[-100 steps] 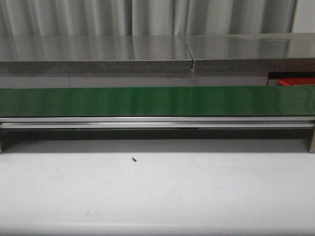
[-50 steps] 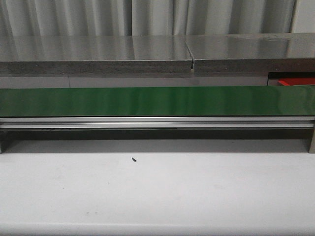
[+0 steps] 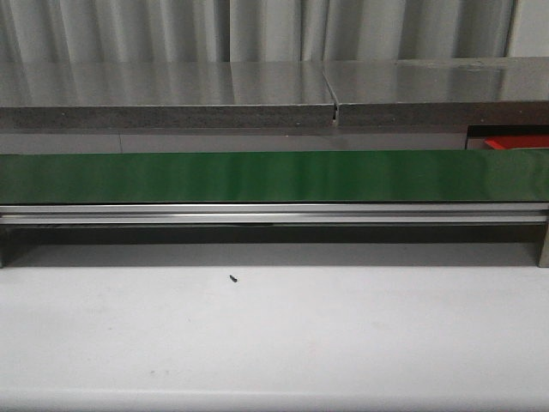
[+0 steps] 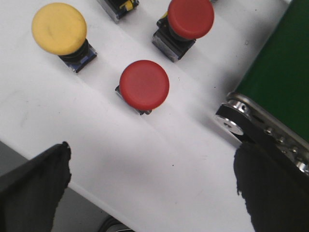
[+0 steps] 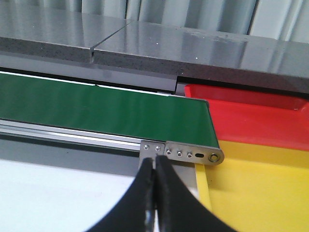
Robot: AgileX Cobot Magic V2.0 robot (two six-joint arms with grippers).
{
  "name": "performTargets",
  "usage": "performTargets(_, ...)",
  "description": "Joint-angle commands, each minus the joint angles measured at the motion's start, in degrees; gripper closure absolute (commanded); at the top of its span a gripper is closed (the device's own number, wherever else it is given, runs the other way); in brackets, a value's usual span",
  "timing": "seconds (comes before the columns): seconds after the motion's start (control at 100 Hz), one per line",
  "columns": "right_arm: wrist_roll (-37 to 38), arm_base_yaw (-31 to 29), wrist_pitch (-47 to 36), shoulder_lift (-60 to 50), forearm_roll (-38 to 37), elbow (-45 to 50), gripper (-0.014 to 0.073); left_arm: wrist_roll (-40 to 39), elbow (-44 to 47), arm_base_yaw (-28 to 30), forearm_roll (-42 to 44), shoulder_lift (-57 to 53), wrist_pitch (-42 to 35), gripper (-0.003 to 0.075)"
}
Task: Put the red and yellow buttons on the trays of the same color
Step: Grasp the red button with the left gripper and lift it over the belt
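Surroundings: a long green conveyor belt (image 3: 274,176) runs across the front view on a silvery metal rail (image 3: 274,213), standing on a pale table (image 3: 343,335); behind it lies a grey speckled stone-like ledge (image 3: 163,94) with a seam, and pleated grey curtains (image 3: 129,30) at the back.
Obstacles: a tiny dark speck (image 3: 232,277) lies on the table in front of the belt; the belt's roller end with its bolted plate (image 4: 241,123) sits just beside the buttons in the left wrist view.
Materials: the belt is smooth and glossy; the rail is brushed metal; the trays are shiny plastic with raised walls; the table is matte white.
Buttons: a red button (image 4: 144,84) with a round domed cap on a small square dark base stands on the table, a second red button (image 4: 190,18) near it, and a yellow button (image 4: 59,28) of the same mushroom shape apart to one side. A fourth part is cut off at the picture edge; I cannot tell what it is.
Trays: the red tray (image 5: 251,116) lies past the belt's end, the yellow tray (image 5: 256,188) touching it on the nearer side.
Left gripper (image 4: 149,186): jaws spread wide above the table, holding nothing, near the closer red button.
Right gripper (image 5: 155,193): jaws pressed together, empty, near the belt end.
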Motion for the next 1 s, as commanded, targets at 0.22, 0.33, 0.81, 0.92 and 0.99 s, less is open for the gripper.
performTargets(0.22, 0.19, 0.09, -4.56, -1.0, -0.24, -0.01, 0.0692, 0.08, -6.91, 0.02, -0.36, 5.49, -1.8, 0.006)
performTargets(0.33, 0.19, 0.09, -4.56, -1.0, -0.24, -0.01, 0.0692, 0.08, -7.02, 0.02, -0.36, 7.19, -1.8, 0.006)
performTargets(0.81, 0.19, 0.09, -4.56, -1.0, -0.24, -0.01, 0.0692, 0.08, -9.42, 0.02, -0.69, 15.21, -4.44, 0.0061)
performTargets(0.92, 0.19, 0.09, -4.56, -1.0, -0.24, -0.01, 0.0692, 0.08, -10.27, 0.02, -0.79, 16.21, -4.44, 0.0099)
performTargets(0.99, 0.19, 0.09, -4.56, -1.0, -0.24, -0.01, 0.0692, 0.08, -10.39, 0.02, -0.79, 16.34, -4.58, 0.0153)
